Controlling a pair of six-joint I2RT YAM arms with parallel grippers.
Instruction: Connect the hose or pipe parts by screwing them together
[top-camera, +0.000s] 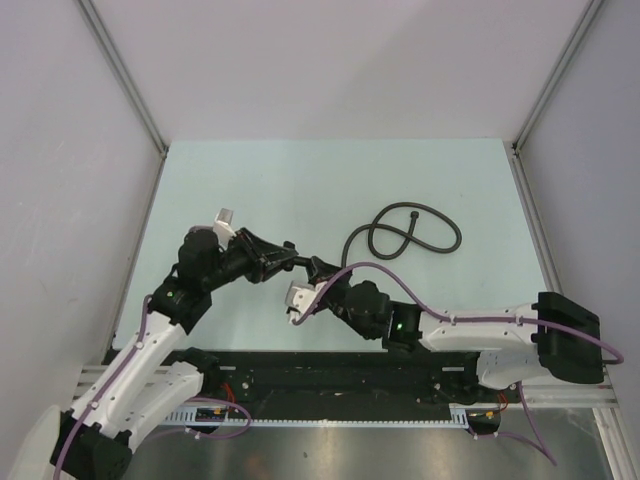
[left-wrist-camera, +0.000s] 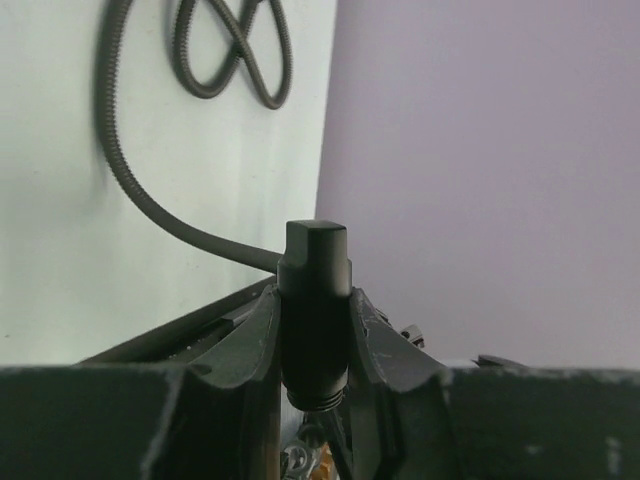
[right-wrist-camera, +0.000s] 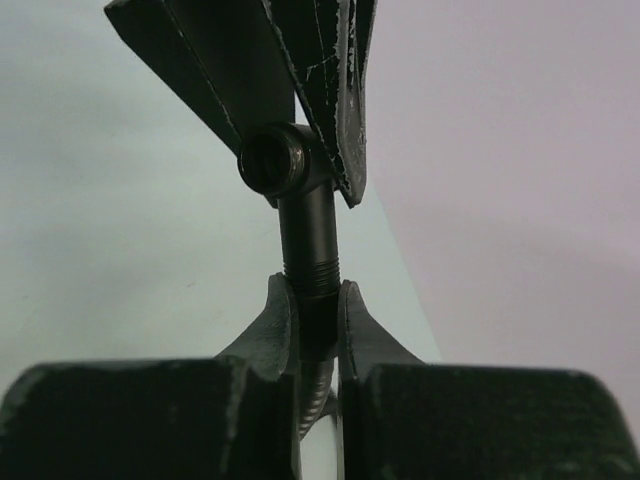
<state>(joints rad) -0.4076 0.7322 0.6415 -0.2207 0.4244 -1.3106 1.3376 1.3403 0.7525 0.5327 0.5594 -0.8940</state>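
A thin, dark grey ribbed rubber hose (top-camera: 412, 228) lies looped on the far right of the surface (top-camera: 250, 180). Its tail runs left and nearer to a short black elbow fitting (right-wrist-camera: 306, 235), threaded end pointing right, raised off the surface.

Dark grey ribbed hose (left-wrist-camera: 112, 90), black fitting (left-wrist-camera: 315, 300), pale green table (top-camera: 300, 180)

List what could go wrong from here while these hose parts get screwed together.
1. The right gripper is shut on the end of the hose, just under its threads. It sits nose to nose with the left gripper, which holds the fitting, so turning may knock the fingers together.
2. The hose trails to a loop on the table. Turning that end could twist it and drag the loop.
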